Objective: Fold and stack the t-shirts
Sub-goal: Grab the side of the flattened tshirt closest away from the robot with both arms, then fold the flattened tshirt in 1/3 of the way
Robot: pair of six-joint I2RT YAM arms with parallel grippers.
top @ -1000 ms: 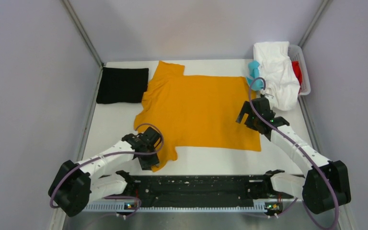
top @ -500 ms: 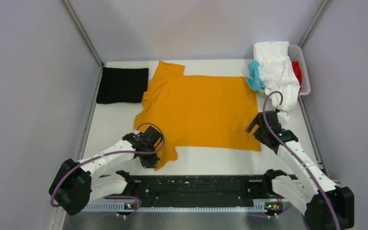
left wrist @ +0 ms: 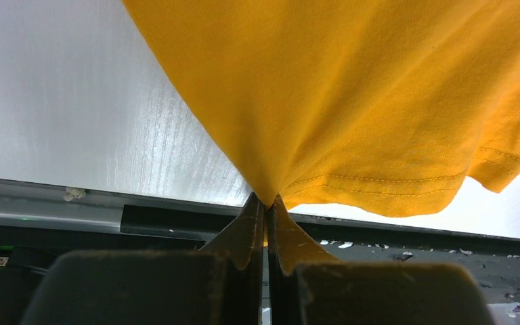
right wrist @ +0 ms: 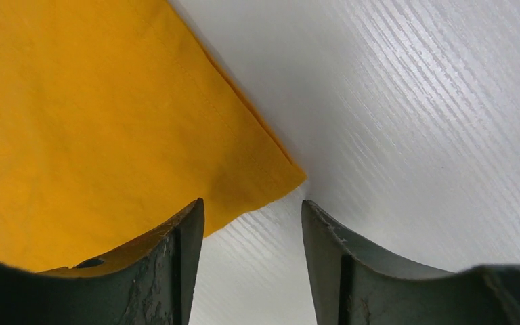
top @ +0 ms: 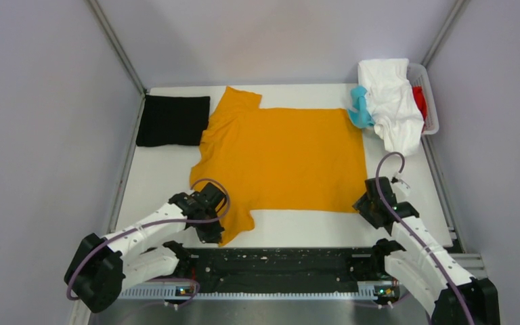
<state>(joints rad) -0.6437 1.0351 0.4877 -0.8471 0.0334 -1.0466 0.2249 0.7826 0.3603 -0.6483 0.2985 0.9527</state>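
Top view: the mustard-orange t-shirt lies flat at the centre of the table. Left wrist view: the left gripper pinches the shirt's edge. Right wrist view: the right gripper stands spread at the hem corner.

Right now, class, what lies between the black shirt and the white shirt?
The orange shirt, spread flat, then a bit of teal shirt; the top view shows this.
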